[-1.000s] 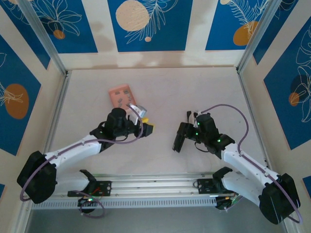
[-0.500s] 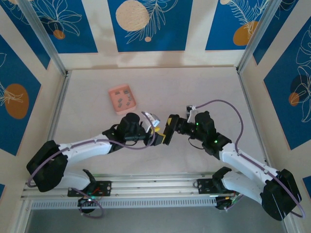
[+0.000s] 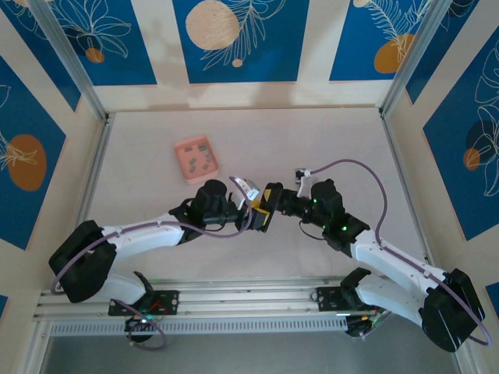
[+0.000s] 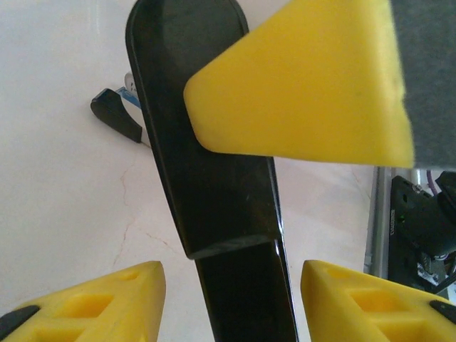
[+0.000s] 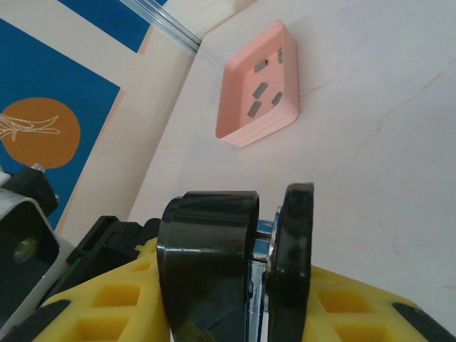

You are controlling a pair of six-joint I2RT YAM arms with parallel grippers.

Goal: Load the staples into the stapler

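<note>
My right gripper (image 3: 270,204) is shut on the black stapler (image 5: 208,265), which I see end-on between its yellow fingers (image 5: 360,306). A silvery-white bar part (image 3: 248,187) sticks up and back from my left gripper. My left gripper (image 3: 253,213) meets the stapler from the left. In the left wrist view the black stapler (image 4: 206,178) runs up between my left gripper's (image 4: 231,288) yellow fingertips (image 4: 107,303), with a gap on each side, so these jaws are open. The salmon-pink box (image 3: 195,158) lies at the back left with several grey staples (image 5: 261,89) inside.
The two grippers meet over the middle of the pale table (image 3: 327,148). A yellow finger of the right gripper (image 4: 306,78) crosses the top of the left wrist view. Aluminium frame posts (image 3: 92,171) and walls bound the table on both sides.
Both arms have swung in to the table's middle. The left gripper came away from the pink box to the stapler that the right gripper carried over. Its jaws have narrowed a little.
</note>
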